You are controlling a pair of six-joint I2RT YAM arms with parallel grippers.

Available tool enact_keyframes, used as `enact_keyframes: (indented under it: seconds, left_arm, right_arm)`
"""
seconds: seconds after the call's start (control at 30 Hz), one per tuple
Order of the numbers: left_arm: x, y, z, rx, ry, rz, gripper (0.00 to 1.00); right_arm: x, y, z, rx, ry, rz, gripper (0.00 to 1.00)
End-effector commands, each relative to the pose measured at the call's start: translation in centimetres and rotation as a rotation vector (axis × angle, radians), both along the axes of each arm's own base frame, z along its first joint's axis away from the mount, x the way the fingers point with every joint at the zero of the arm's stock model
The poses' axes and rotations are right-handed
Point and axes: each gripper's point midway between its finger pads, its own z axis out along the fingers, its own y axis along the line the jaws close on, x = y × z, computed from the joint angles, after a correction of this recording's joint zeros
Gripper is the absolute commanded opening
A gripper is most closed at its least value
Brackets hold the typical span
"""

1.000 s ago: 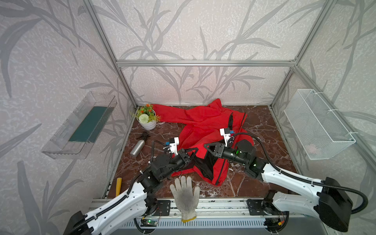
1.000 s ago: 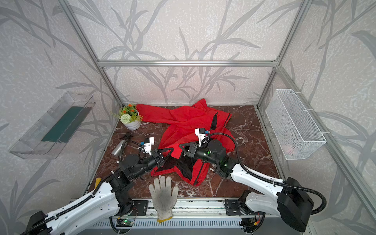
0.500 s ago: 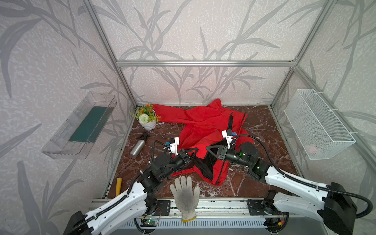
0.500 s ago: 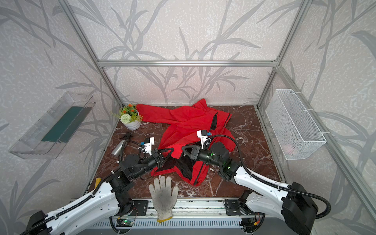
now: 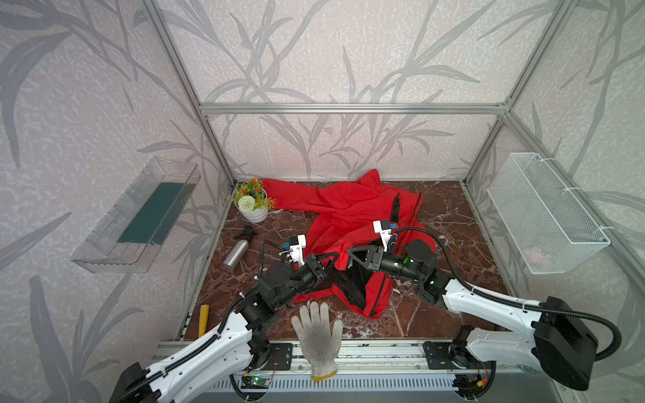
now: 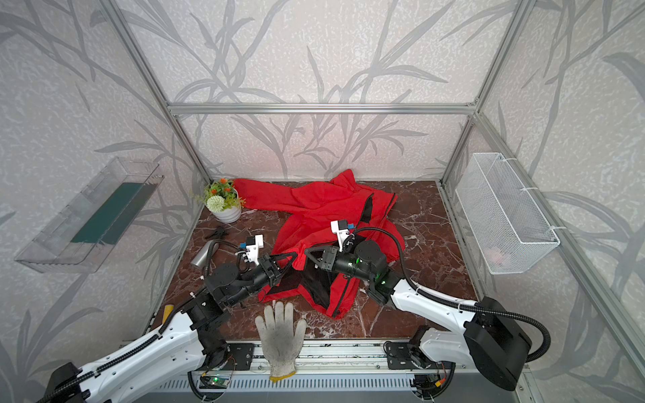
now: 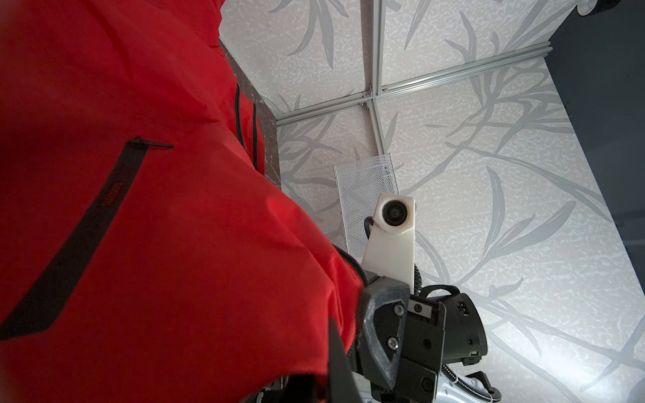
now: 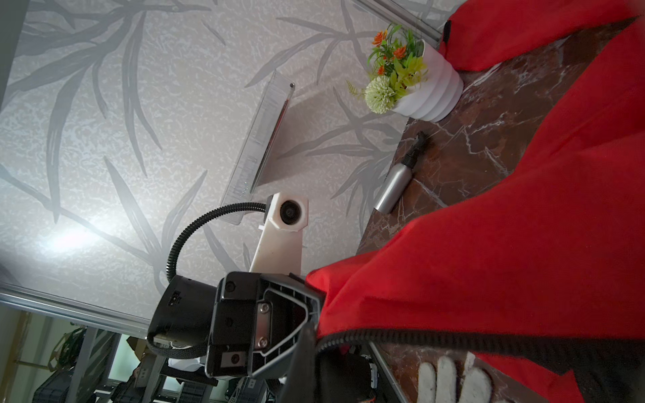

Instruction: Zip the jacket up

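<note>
The red jacket lies crumpled on the marble table, front open, black lining showing near the front hem. My left gripper and right gripper meet tip to tip over the hem. In the left wrist view the jacket with its black pocket zip fills the left half of the frame, and my left gripper is shut on red fabric. In the right wrist view my right gripper is shut on the jacket at its black front zipper edge.
A white work glove lies at the table's front edge, just below the hem. A silver spray bottle lies and a flower pot stands at the left. A yellow handle lies front left. A wire basket hangs on the right wall.
My right gripper has closed onto the jacket's zipper edge. The left gripper has stayed shut on the fabric and has barely moved.
</note>
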Motion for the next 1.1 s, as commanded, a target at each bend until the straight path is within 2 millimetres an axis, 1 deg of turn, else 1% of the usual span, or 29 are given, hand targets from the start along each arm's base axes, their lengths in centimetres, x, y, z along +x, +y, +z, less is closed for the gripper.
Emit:
enact_keyframes:
  seconds: [0.0,0.13,0.3,0.47,0.57,0.7,0.83,0.93,1.07]
  left_arm:
    - [-0.3,-0.2,2.0,-0.043,-0.03,-0.019,0.0]
    - [-0.1,-0.1,1.7,-0.04,-0.024,-0.013,0.0]
    - [0.0,-0.2,2.3,-0.04,-0.034,-0.021,0.0]
    - [-0.1,-0.4,2.6,-0.065,-0.036,-0.03,0.0]
    - [-0.1,-0.2,2.9,-0.072,-0.039,-0.026,0.05]
    - [-0.2,0.0,3.2,-0.081,-0.045,-0.021,0.07]
    - [-0.3,0.0,3.3,-0.091,-0.045,-0.023,0.07]
    - [-0.2,0.1,3.2,-0.095,-0.042,-0.019,0.08]
    - [-0.2,0.1,3.5,-0.108,-0.047,-0.019,0.12]
  right_arm:
    - [-0.1,0.3,4.1,0.119,-0.09,0.016,0.0]
    - [-0.2,0.6,4.8,0.143,-0.094,0.035,0.0]
    - [-0.5,0.6,3.7,0.108,-0.083,0.047,0.0]
    - [0.8,0.5,2.7,0.073,-0.076,-0.017,0.0]
    - [1.1,0.5,2.1,0.058,-0.071,-0.031,0.0]
    - [1.5,0.7,1.5,0.051,-0.054,-0.036,0.0]
    - [2.1,0.4,0.5,0.032,-0.028,-0.063,0.0]
    - [2.5,0.2,0.3,0.037,-0.02,-0.076,0.0]
    - [2.5,0.8,0.3,0.031,-0.009,-0.048,0.0]
